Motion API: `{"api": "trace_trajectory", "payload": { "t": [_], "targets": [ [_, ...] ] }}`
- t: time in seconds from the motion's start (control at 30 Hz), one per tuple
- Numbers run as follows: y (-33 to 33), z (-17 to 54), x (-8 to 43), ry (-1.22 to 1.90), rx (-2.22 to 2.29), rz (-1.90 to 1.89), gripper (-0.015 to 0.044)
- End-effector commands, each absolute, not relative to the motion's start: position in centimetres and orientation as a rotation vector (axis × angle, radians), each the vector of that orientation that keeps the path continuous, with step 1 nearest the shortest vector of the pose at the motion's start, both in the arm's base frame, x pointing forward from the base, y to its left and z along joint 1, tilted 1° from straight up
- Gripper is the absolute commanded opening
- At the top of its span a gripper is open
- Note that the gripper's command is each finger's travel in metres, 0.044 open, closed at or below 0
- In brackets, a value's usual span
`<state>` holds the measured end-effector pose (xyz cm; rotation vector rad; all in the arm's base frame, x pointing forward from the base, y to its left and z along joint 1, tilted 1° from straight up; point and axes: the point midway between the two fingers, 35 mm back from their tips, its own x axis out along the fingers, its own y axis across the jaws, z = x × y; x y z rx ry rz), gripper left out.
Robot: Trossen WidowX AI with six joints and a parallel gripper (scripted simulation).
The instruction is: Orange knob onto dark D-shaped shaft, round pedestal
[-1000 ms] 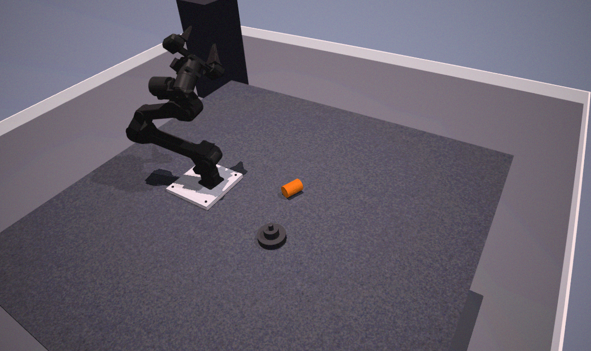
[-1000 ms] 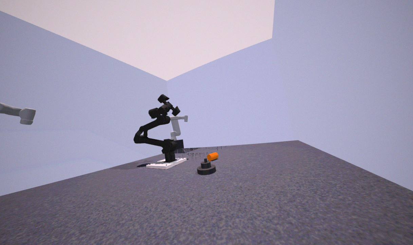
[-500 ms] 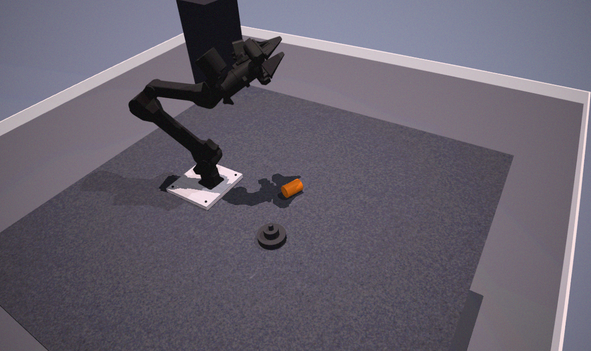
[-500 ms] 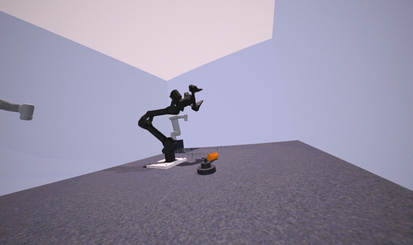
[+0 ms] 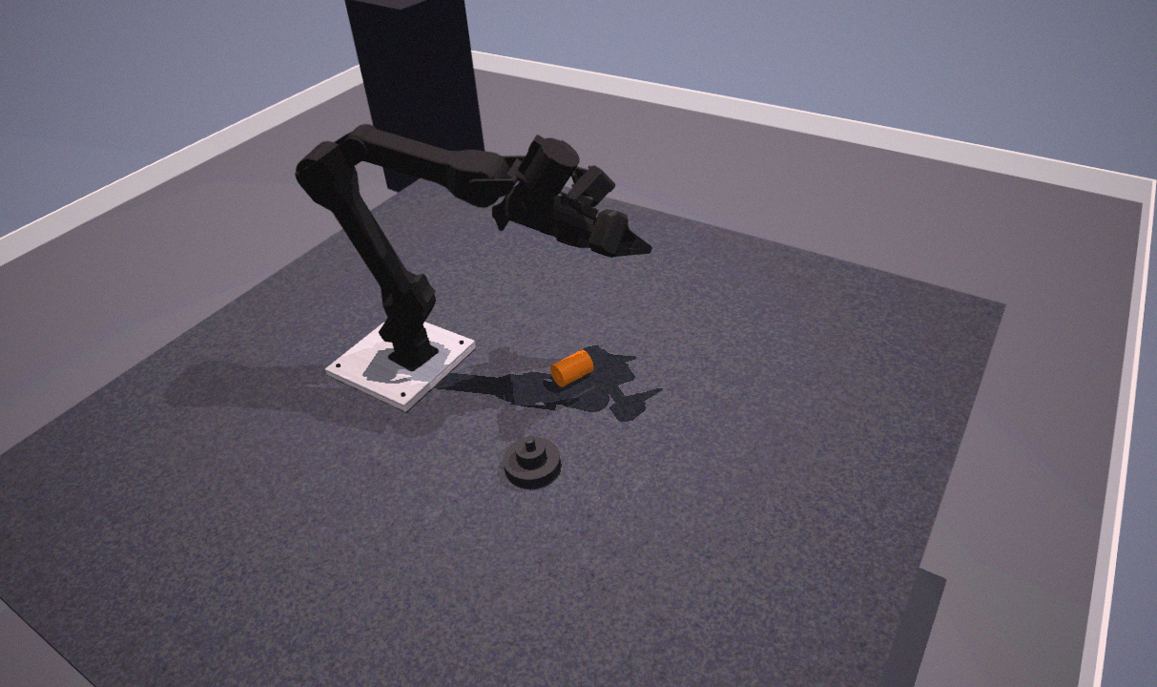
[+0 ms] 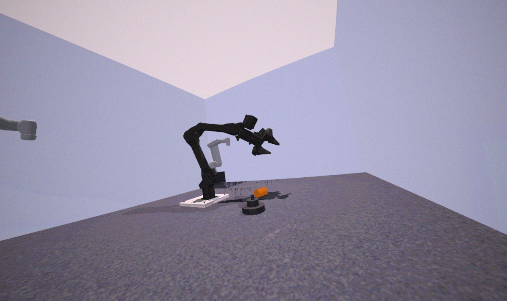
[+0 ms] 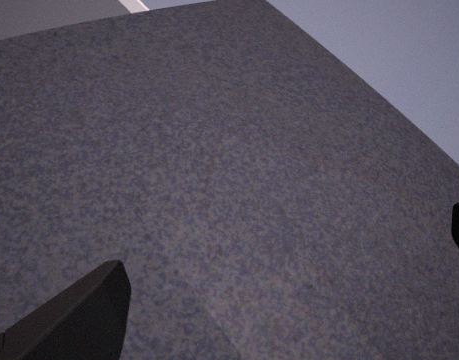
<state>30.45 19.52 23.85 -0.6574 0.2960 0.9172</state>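
Observation:
The orange knob (image 5: 571,367) (image 6: 261,192) is a cylinder lying on its side on the dark speckled surface, within the arm's shadow in the top view. Its hole cannot be made out. The round dark pedestal (image 5: 531,480) (image 6: 253,210) stands nearer the top and exterior views than the knob, with the thin shaft (image 5: 528,443) (image 6: 252,197) upright and bare on top. My gripper (image 6: 274,148) (image 7: 288,248) is wide open and empty, raised high above the surface and tilted forward and down. The wrist view shows neither knob nor pedestal.
The arm's white base plate (image 5: 353,375) (image 6: 191,204) sits left of the knob and pedestal. A dark column (image 5: 420,85) stands behind the arm in the top view. Pale grey arm shapes (image 6: 27,129) (image 6: 216,155) show in the background of the exterior view.

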Motion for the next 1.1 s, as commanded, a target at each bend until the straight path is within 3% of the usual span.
{"api": "trace_trajectory", "payload": {
  "t": [0.0, 0.2, 1.07],
  "targets": [
    [17.7, 15.7, 29.8, 0.789, -0.802, 0.946, 0.044],
    [14.0, 10.2, 26.1, 1.303, -0.985, 1.0, 0.044],
    [14.1, 6.5, 26.0, 1.321, -0.983, 1.0, 0.044]
  ]
}}
